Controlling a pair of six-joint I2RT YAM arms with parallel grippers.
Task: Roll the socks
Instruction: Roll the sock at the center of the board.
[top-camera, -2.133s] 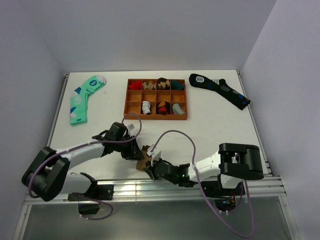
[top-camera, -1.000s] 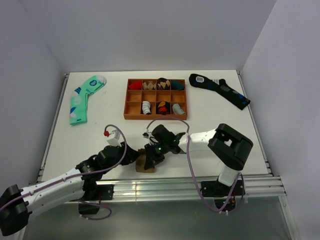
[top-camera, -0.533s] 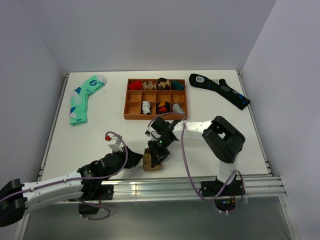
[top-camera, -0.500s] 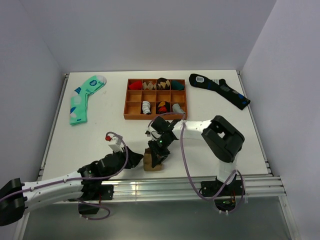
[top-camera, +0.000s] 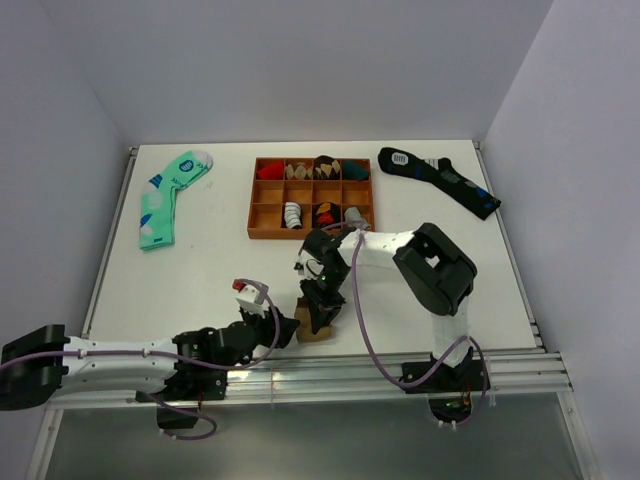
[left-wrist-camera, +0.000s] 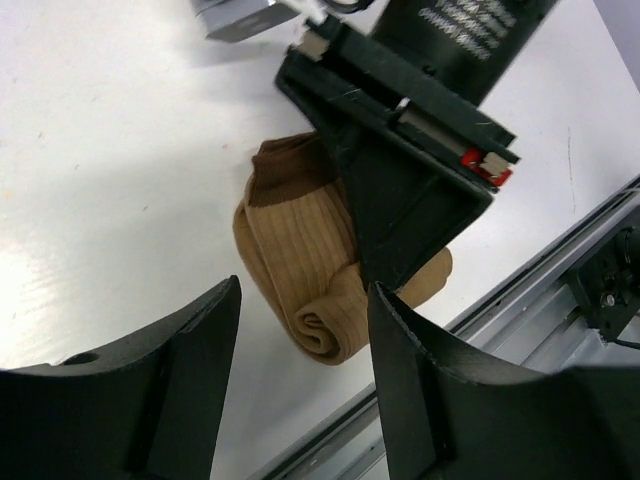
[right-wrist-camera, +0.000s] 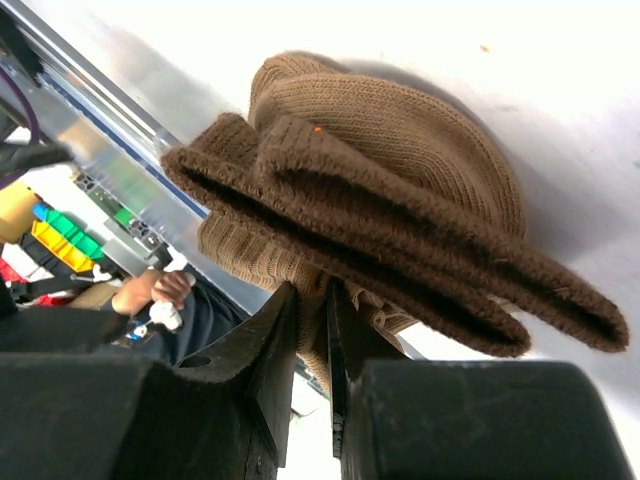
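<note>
The tan-brown socks (top-camera: 313, 322) lie as a partly rolled bundle near the table's front edge. In the left wrist view the roll (left-wrist-camera: 330, 300) shows a spiral end and a darker ribbed cuff at the top. My right gripper (top-camera: 318, 305) comes down on the bundle from behind and is shut on its fabric; in the right wrist view the dark cuffs (right-wrist-camera: 400, 230) fold over the pinched jaws (right-wrist-camera: 312, 320). My left gripper (top-camera: 283, 330) is open just left of the roll, its fingers (left-wrist-camera: 170, 390) apart and touching nothing.
A wooden compartment tray (top-camera: 257, 222) with rolled socks stands at the back centre. A mint-green dotted sock (top-camera: 165, 196) lies back left, a dark navy sock (top-camera: 440, 180) back right. The aluminium rail (top-camera: 330, 372) runs along the front edge, close to the bundle.
My right arm turned its gripper at the bundle and gripped it tighter. My left arm turned and lies low along the front edge, its gripper beside the roll.
</note>
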